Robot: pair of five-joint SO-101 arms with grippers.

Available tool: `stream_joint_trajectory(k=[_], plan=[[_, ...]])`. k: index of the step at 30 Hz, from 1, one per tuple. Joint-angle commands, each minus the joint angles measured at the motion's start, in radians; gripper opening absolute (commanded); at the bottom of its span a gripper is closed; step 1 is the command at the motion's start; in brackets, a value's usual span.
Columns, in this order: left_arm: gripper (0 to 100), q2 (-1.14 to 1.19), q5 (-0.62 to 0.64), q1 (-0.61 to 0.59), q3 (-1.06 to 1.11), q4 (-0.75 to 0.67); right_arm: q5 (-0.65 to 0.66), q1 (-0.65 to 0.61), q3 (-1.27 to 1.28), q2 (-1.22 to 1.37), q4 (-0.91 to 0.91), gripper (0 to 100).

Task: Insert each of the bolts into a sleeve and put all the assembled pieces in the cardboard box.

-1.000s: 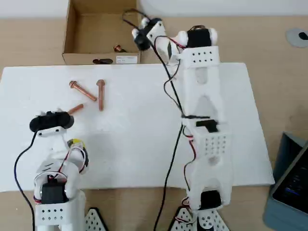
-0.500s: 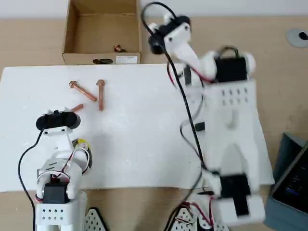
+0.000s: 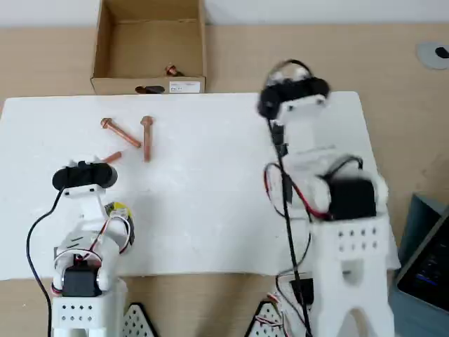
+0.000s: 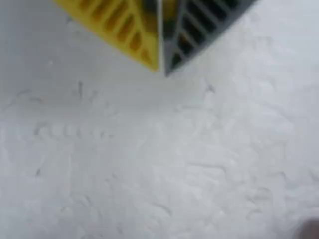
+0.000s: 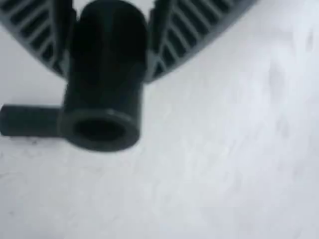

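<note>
Fingers (image 4: 124, 30) of left gripper (image 4: 162, 68): pinched tip to tip, yellow against grey, nothing between. Low over white mat (image 4: 159, 164); touching it or not, cannot tell. In high view, left arm (image 3: 84, 232) at near left of mat, wrist just short of closest bolt.

Fingers (image 5: 189, 35) of right gripper (image 5: 107, 74): clamped on black sleeve (image 5: 102, 114), one finger each side, open end toward wrist camera, bore dark. Dark stub out sideways near open end; part of sleeve or separate, cannot tell. Held over mat. In high view, right arm (image 3: 344, 210) along right side of mat, wrist near far edge.

Three copper bolts (image 3: 119, 132) loose on far left of mat. Two long ones with heads toward box, tip of angled one just beside shaft of other; touching or not, cannot tell. Third bolt (image 3: 111, 159) nearer left arm, partly hidden under its wrist.

Cardboard box (image 3: 98, 49) on wooden table (image 3: 393, 84), just beyond mat's far edge, top open. Small copper piece (image 3: 172, 70) inside, against near wall.

Grey device (image 3: 421, 274) at right edge of table.
</note>
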Motion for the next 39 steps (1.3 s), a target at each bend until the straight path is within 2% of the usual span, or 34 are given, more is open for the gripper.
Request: stream_joint_trajectory(k=[1,6,10,18,32,39], plan=[[0,-0.002,0.0,0.003,-0.107,0.005,-0.049,0.053,0.188,-0.15,-0.157,0.9],[0,0.004,-0.005,0.005,-0.232,0.006,-0.051,0.073,0.403,-0.318,-0.276,0.9],[0,0.114,-0.002,0.011,-0.354,0.058,-0.052,0.073,0.524,-0.438,-0.334,0.9],[0,0.579,0.0,0.011,-0.746,0.071,-0.052,0.099,0.627,-0.596,-0.35,0.9],[1,1.409,-0.005,0.012,-1.264,0.078,-0.052,0.116,0.63,-0.613,-0.344,0.9],[1,1.736,-0.014,0.032,-1.567,0.206,-0.054,0.116,0.631,-0.613,-0.344,0.9]])
